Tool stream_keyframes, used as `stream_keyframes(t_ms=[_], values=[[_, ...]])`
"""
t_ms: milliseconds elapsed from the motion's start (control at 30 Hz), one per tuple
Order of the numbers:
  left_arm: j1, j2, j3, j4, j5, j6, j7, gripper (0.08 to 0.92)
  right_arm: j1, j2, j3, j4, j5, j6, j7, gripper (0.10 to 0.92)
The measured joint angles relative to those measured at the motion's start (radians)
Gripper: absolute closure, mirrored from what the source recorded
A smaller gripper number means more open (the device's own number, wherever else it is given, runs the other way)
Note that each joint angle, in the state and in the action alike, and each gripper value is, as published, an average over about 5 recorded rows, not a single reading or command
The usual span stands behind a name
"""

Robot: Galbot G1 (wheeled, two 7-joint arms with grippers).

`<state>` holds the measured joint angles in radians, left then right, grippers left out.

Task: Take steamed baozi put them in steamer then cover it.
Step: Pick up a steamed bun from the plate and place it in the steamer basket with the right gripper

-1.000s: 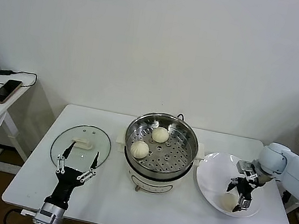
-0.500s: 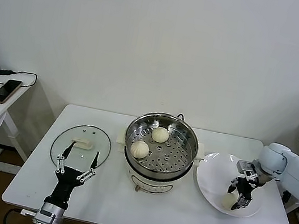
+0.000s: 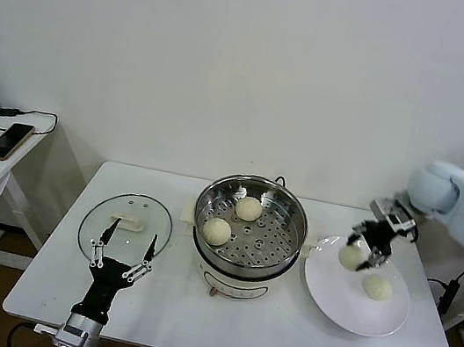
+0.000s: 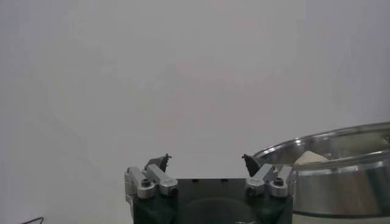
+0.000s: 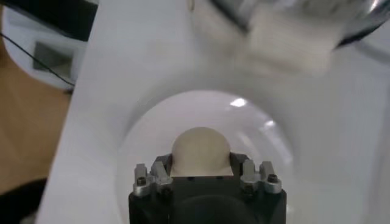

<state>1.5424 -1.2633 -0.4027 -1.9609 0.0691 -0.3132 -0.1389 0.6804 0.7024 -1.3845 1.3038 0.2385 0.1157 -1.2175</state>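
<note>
My right gripper (image 3: 363,249) is shut on a pale steamed baozi (image 3: 350,258) and holds it in the air over the white plate's (image 3: 332,293) near-steamer side; the right wrist view shows this bun (image 5: 201,152) clamped between the jaws. A second baozi (image 3: 377,288) lies on the plate. Inside the steel steamer (image 3: 243,269) two baozi (image 3: 248,208) (image 3: 216,231) rest on the perforated tray. The glass cover (image 3: 123,209) lies flat on the table at the left. My left gripper (image 3: 121,253) (image 4: 205,161) stands open just in front of the cover, holding nothing.
The white table (image 3: 190,318) carries everything. A side table with a phone (image 3: 8,140) stands at the far left. In the left wrist view the steamer's rim (image 4: 341,164) shows beside the gripper, with a bun (image 4: 311,157) inside.
My right gripper shut on a baozi on the plate and lifted it up and towards the steamer. One bun stays on the plate. The left arm has not moved.
</note>
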Motion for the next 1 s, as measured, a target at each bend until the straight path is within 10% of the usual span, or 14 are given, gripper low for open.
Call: stream_keyframes(t_ms=[1000], values=[[0.003,0.002,-0.015,0.003,-0.006,-0.026,-0.004,0.177,-0.002,0.326,0.023,0.221,-0.323,0.475,0.044,0.364]])
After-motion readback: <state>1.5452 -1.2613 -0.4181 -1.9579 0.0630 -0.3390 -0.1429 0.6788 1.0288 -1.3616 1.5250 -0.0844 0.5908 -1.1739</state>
